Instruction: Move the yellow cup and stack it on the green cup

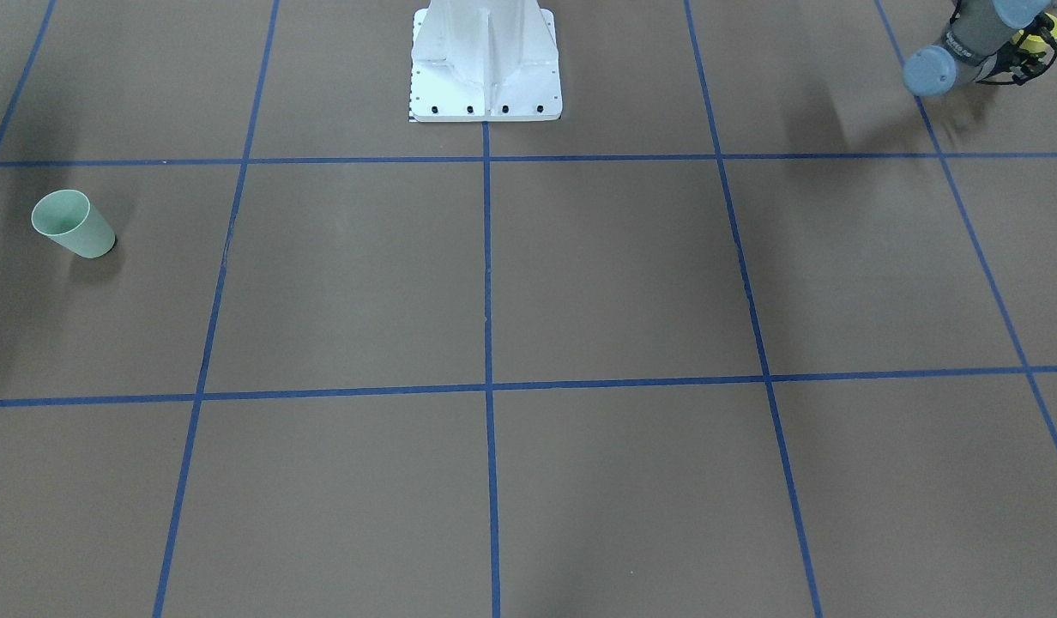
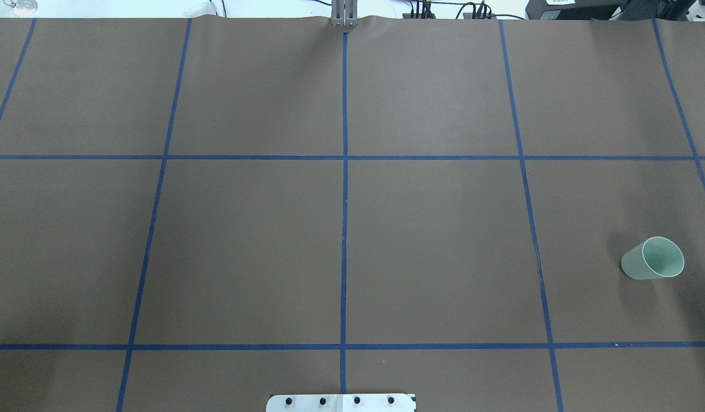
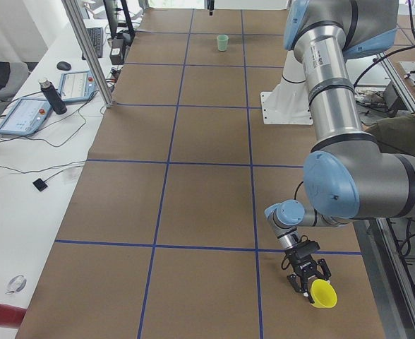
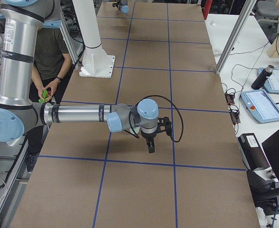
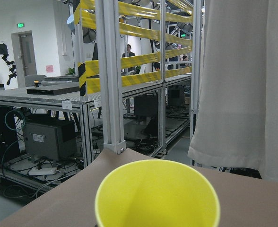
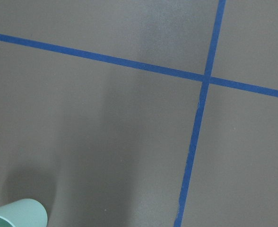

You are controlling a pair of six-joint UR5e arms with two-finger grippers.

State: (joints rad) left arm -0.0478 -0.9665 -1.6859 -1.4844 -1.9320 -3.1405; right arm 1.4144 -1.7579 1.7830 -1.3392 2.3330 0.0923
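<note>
The green cup [image 1: 72, 225] stands upright on the brown table on the robot's right side; it also shows in the overhead view [image 2: 653, 258], far off in the exterior left view [image 3: 222, 42], and at the bottom left corner of the right wrist view [image 6: 17, 215]. My left gripper [image 3: 308, 288] is shut on the yellow cup [image 3: 322, 294], held tilted just above the table's left end near the robot; the cup's open mouth shows at the bottom middle of the left wrist view [image 5: 157, 194]. My right gripper [image 4: 150, 145] points down above the table; it is open.
The white robot base [image 1: 486, 77] stands at the table's near middle edge. Blue tape lines [image 2: 344, 189] divide the table into squares. A side desk with tablets and a bottle [image 3: 50, 95] runs along the far edge. A person [image 4: 47, 52] stands behind the robot.
</note>
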